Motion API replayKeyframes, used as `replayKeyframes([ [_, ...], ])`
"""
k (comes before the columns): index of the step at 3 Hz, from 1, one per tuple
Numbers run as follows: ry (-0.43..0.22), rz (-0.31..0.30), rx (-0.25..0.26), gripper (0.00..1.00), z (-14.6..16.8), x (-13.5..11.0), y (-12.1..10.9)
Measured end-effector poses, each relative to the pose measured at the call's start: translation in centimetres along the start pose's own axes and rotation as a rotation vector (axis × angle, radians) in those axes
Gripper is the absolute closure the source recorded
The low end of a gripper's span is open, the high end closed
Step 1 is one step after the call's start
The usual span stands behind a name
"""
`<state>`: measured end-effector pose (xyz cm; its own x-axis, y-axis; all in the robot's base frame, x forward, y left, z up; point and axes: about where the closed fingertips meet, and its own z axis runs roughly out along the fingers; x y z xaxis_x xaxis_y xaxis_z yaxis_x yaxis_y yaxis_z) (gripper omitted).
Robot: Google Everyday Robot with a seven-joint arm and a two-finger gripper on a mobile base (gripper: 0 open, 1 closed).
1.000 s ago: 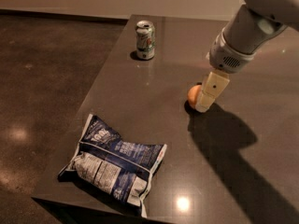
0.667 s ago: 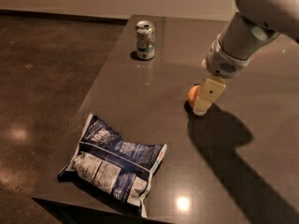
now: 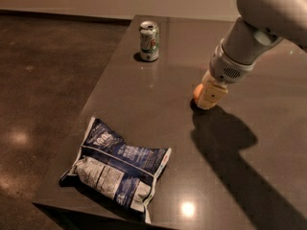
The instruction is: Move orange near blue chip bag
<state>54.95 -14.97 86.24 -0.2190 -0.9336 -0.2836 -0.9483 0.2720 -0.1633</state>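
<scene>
The orange (image 3: 197, 90) sits on the dark table, right of the middle, and only its left edge shows. My gripper (image 3: 211, 95) is down at the table, right against the orange, and covers most of it. The blue chip bag (image 3: 117, 166) lies flat and crumpled near the table's front left corner, its white nutrition panel facing up. It is well apart from the orange, to its front left.
A green-and-silver soda can (image 3: 149, 41) stands upright at the back of the table (image 3: 158, 114), near its left edge. The table's left and front edges drop to a dark polished floor (image 3: 43, 90). My arm casts a wide shadow to the front right.
My gripper has shifted slightly left and down onto the orange, so less of the fruit shows. The chip bag and the can have not moved.
</scene>
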Motion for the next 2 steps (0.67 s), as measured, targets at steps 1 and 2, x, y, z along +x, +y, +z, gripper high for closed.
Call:
replayKeyframes([
  [1, -0.011, -0.002, 0.021, 0.80, -0.9, -0.6, 0.1],
  [2, -0.055, -0.061, 0.006, 1.00, -2.4, -3.0, 2.3],
])
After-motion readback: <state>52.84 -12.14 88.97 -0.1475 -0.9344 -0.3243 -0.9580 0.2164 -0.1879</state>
